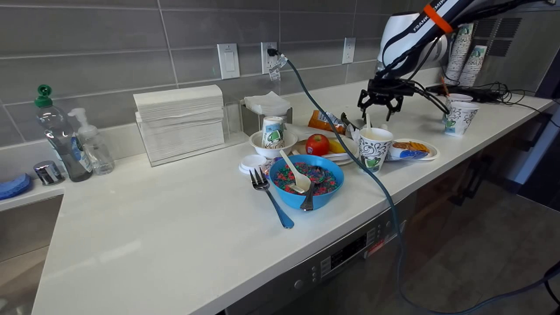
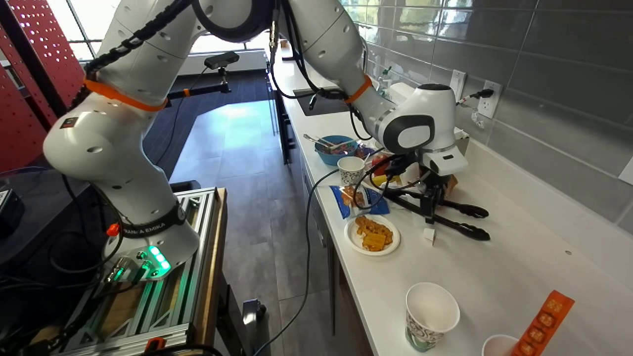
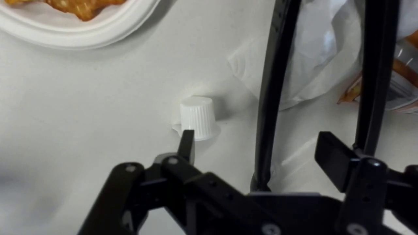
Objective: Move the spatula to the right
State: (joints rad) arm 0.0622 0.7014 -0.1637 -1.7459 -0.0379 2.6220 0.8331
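The spatula is an all-black utensil with two long thin arms, like tongs. In the wrist view the spatula [image 3: 271, 98] shows as two near-parallel black arms running up the picture. In an exterior view the spatula [image 2: 462, 228] lies on the counter with its two dark heads toward the wall. My gripper [image 3: 258, 147] is open above it, fingers apart and pointing down. One arm passes between the fingers in the picture; the other runs by the right finger. I cannot tell whether they touch. The gripper also shows in both exterior views [image 1: 376, 115] [image 2: 430, 217].
A small white ribbed cup [image 3: 197, 114] stands near the left finger. A plate of fried food [image 2: 373, 235], a blue snack bag [image 2: 366, 200], an orange bag [image 1: 323, 120] and a patterned cup [image 1: 375, 151] are close by. A blue bowl [image 1: 302, 199] stands farther along the counter.
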